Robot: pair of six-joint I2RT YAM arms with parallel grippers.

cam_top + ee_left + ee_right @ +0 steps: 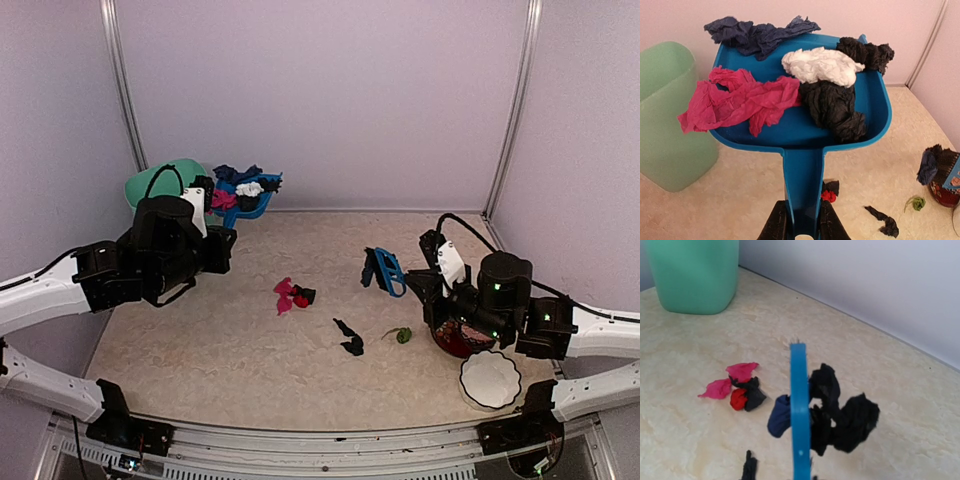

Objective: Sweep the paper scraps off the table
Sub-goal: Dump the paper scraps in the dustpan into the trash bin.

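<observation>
My left gripper (801,222) is shut on the handle of the blue dustpan (875,120), held up off the table (230,340) beside a green bin (667,115). Pink (740,100), white (820,65), black (832,107) and navy (760,35) paper scraps lie in the pan. In the top view the pan (255,208) is at the back left. My right gripper (418,283) holds the blue brush (385,270), seen edge-on in the right wrist view (800,420) with black and navy lumps clinging to it. A pink, red and black cluster (292,295), a black scrap (350,338) and a green scrap (402,335) lie on the table.
The green bin (165,180) stands in the back left corner. A red-patterned bowl (455,338) sits under my right wrist, and a white fluted bowl (490,380) is at the front right. Pale walls close the back and sides.
</observation>
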